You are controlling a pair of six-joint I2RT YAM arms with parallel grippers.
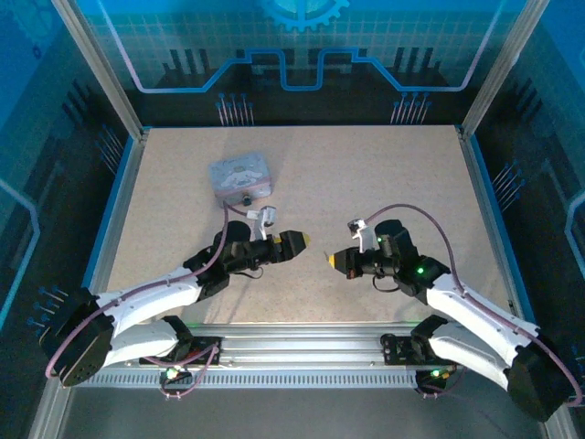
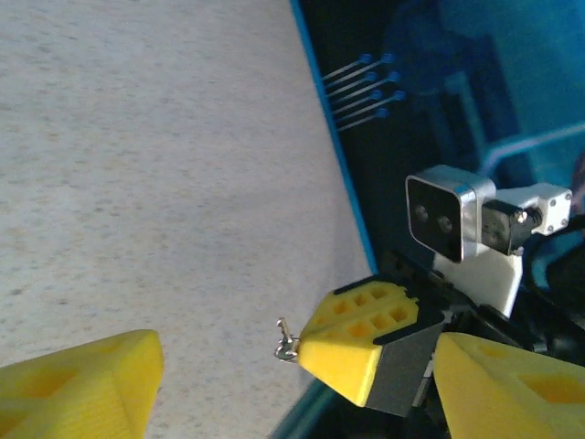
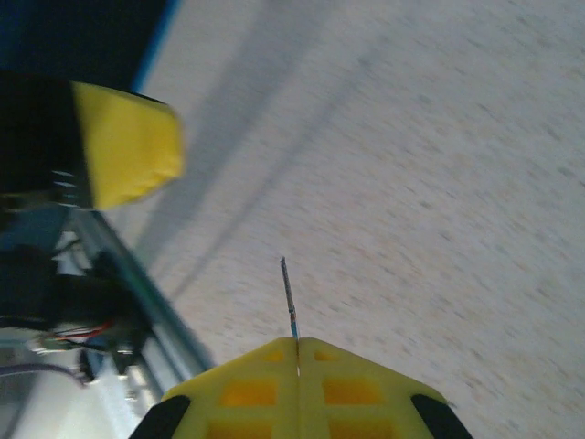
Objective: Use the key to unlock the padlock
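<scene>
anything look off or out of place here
One thing: the right gripper is shut on the key, pointing it toward the left gripper, whose jaws stand open with nothing between them. The padlock looks to be far back, at the near edge of the box. Nothing looks spilled or broken.

Small dark roundish metal padlock (image 1: 247, 198) lies just beside the pale lavender box (image 1: 239, 174); thin silvery metal key (image 3: 289, 297) juts straight from the right gripper (image 3: 297, 346), pinched between its closed yellow fingertips.

Board (image 1: 384, 183): bare from 12 to 3 o'clock.
Box (image 1: 239, 176): blocks 11 o'clock.
Gap: narrow, between left gripper (image 1: 300, 240) and right gripper (image 1: 331, 261); key (image 3: 289, 297) juts into it.
Rim: frame (image 1: 123, 192) all round.
</scene>
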